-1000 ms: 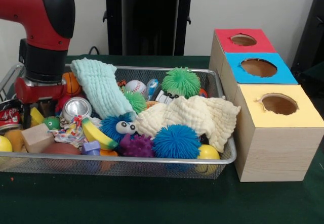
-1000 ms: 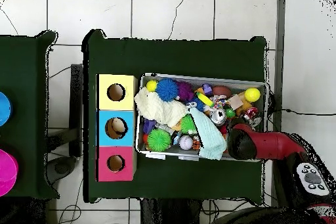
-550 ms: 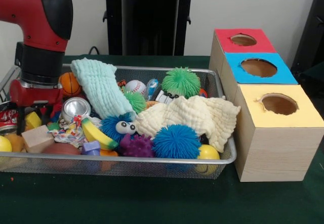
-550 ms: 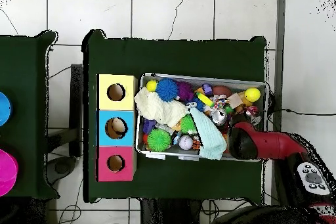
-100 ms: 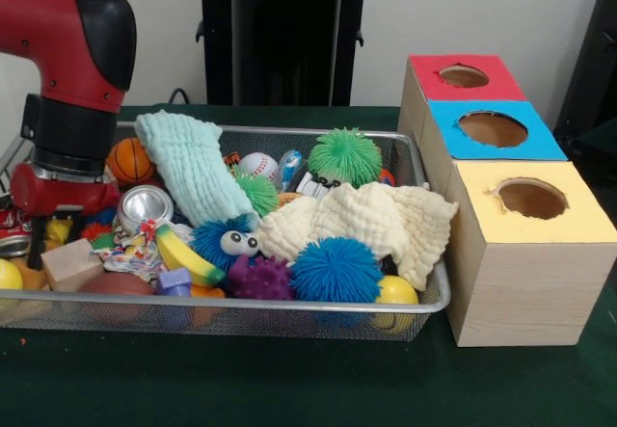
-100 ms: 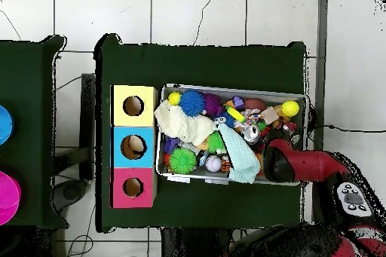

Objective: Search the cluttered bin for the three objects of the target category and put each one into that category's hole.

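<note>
A wire mesh bin holds a heap of toys. My gripper reaches down into its left end, between a silver can and a red soda can; a wooden block lies just in front of it. What it holds, if anything, is hidden. A small basketball sits behind it. To the right stands a wooden box with a red hole, a blue hole and a yellow hole. In the overhead view the red arm covers the gripper.
The bin also holds a mint cloth, a cream cloth, green spiky balls, a blue spiky ball, a purple one, a baseball, a banana and yellow balls.
The arm and gripper have shifted toward the bin's left end in the front view, uncovering the basketball. A few toys near the gripper have moved.
</note>
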You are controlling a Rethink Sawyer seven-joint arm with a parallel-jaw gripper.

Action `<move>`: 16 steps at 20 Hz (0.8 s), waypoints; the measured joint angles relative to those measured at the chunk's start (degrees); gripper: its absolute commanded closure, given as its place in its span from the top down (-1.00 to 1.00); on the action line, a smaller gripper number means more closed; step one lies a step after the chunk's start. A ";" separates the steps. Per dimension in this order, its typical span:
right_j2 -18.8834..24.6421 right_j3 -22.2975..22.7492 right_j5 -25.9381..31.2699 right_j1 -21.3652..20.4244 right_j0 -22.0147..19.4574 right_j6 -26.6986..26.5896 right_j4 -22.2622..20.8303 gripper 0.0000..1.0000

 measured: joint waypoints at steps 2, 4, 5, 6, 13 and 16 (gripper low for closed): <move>-0.28 -0.46 0.40 0.20 0.28 0.00 0.32 -1.00; -0.33 -0.84 1.72 0.20 0.59 0.00 0.83 -1.00; -0.28 -1.09 2.80 0.15 0.75 0.00 1.14 -1.00; -0.17 -1.19 3.29 0.11 0.76 0.00 1.24 -1.00; 0.33 -1.28 5.71 -0.38 0.77 0.00 2.58 -1.00; -0.92 0.32 4.38 -1.95 1.61 0.15 2.85 -1.00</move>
